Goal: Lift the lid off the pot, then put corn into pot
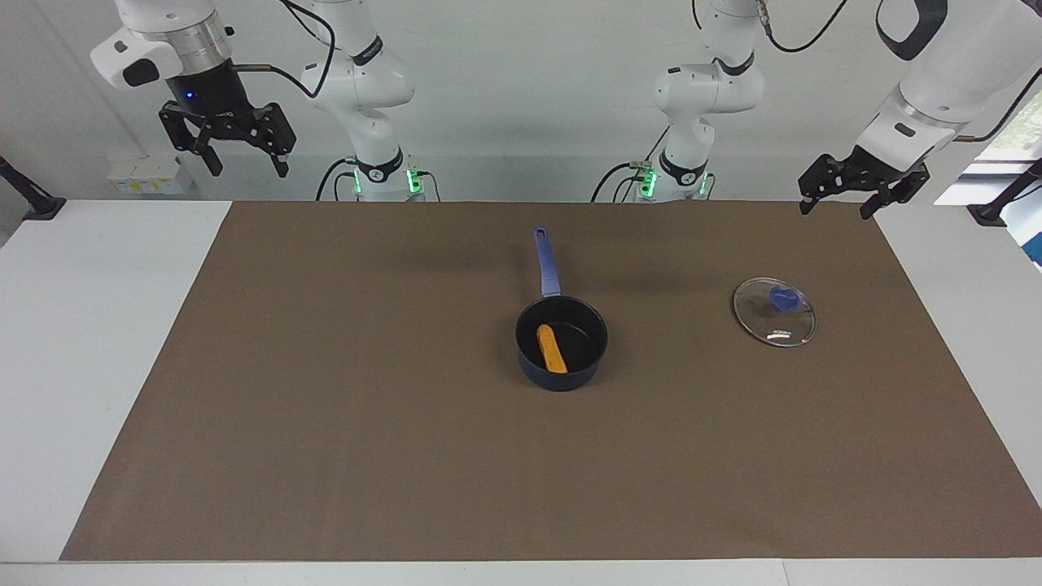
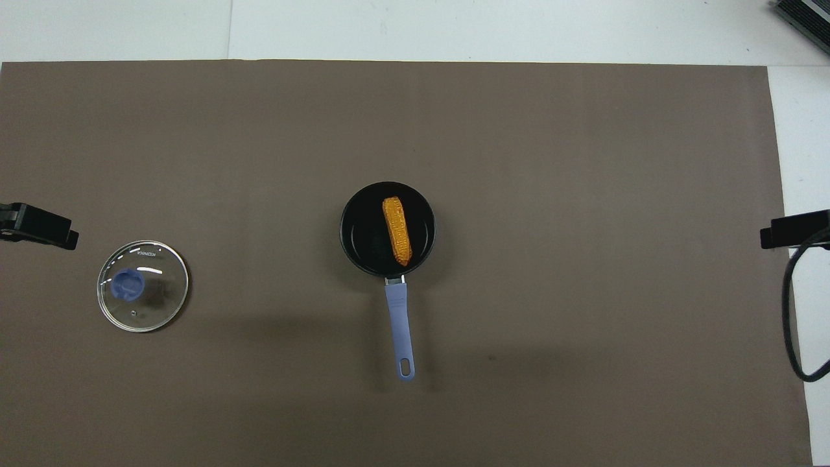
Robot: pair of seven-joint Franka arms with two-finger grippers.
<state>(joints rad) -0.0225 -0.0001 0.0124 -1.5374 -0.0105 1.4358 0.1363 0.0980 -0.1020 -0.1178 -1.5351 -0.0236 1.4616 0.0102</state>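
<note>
corn (image 1: 552,348) lying in pot (image 1: 562,376), glass lid (image 1: 774,312) resting toward left arm's end, fragile and slick, best taken by its knob (image 1: 785,299); left gripper (image 1: 839,194) and right gripper (image 1: 231,151) both hanging spread, empty, over the table's left and right ends.

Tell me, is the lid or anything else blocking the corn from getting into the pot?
Nothing visible does. The corn already lies inside the pot, and the lid rests on the mat toward the left arm's end, apart from it.

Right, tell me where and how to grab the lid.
Take the lid by its blue knob, coming straight down from above. The glass disc lies flat on the mat, so its rim gives little to pinch, while the knob stands up. The left end effector hangs open near that end of the table.
</note>
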